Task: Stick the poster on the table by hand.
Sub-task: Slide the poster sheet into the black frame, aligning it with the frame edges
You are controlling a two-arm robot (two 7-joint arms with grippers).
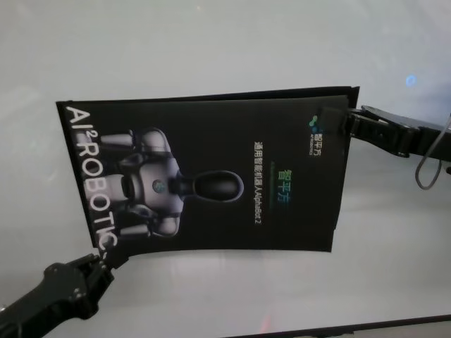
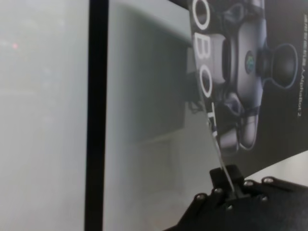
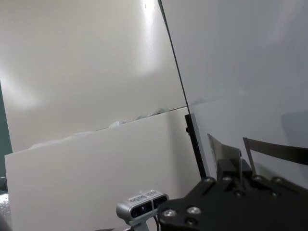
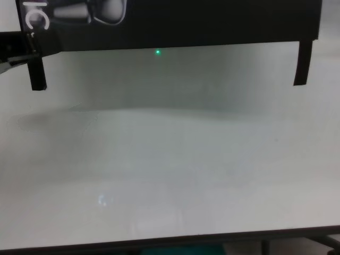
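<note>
The poster (image 1: pixel 211 176), black with a grey-white robot and white "AI ROBOTIC" lettering, hangs spread out above the white table (image 1: pixel 211 42). My left gripper (image 1: pixel 107 259) is shut on its near left corner, and the left wrist view (image 2: pixel 230 187) shows it pinching the sheet's edge (image 2: pixel 269 96). My right gripper (image 1: pixel 340 121) is shut on the far right corner, and it also shows in the right wrist view (image 3: pixel 230 166). In the chest view the poster (image 4: pixel 212 21) floats over the table (image 4: pixel 170 170).
Two narrow black strips (image 4: pixel 37 74) (image 4: pixel 302 64) on the table reach out from under the poster. The table's dark front edge (image 4: pixel 170 243) runs along the bottom. A thin cable loop (image 1: pixel 431 165) hangs off my right arm. A small camera (image 3: pixel 142 204) stands beyond the table.
</note>
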